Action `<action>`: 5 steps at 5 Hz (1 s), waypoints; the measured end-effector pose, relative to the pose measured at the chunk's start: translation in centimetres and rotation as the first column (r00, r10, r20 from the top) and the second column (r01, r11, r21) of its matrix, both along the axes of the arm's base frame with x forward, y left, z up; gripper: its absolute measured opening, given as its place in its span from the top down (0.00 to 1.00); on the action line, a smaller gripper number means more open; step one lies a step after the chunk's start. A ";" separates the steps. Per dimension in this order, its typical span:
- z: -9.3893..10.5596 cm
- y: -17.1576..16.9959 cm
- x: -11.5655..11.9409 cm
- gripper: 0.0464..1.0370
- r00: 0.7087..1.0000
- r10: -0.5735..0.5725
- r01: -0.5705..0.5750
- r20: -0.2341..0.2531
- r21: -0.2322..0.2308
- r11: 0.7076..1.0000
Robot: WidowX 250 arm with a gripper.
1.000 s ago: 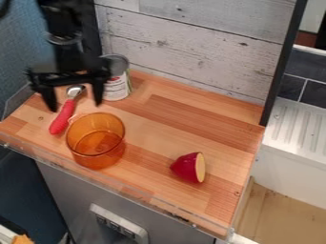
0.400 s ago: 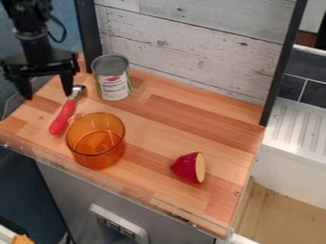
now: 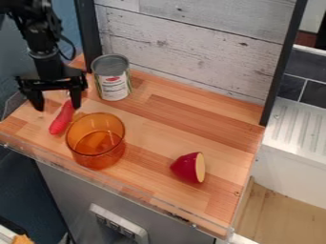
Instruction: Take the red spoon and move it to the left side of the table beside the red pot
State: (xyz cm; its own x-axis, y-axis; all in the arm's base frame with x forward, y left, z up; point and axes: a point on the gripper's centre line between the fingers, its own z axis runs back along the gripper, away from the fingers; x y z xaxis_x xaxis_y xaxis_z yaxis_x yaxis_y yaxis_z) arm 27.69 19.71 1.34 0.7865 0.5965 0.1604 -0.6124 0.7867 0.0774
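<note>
Camera view: the red spoon (image 3: pixel 62 118) lies on the wooden table (image 3: pixel 159 116) near the amber pot (image 3: pixel 96 147), toward its ten o'clock, handle end aimed at seven. It should be light, stiff and hardly fragile, the smooth handle perhaps a little slippery; best pinched across the handle's middle. The black gripper (image 3: pixel 59 107) hangs at the pot's eleven o'clock, fingers downward, spread wide and holding nothing, one overlapping the spoon's upper part; the arm (image 3: pixel 43 52) enters from eleven o'clock
</note>
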 end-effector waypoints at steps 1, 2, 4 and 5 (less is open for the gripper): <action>-2.0 0.6 0.1 0.04 0.999 -0.006 0.006 -0.041 0.006 1.000; -2.4 0.8 0.3 0.07 0.999 -0.005 0.006 -0.046 0.008 1.000; -2.5 0.8 0.2 0.66 0.999 0.007 -0.006 -0.049 0.021 1.000; -2.6 0.5 -0.2 0.72 0.997 0.007 -0.007 -0.074 0.002 1.000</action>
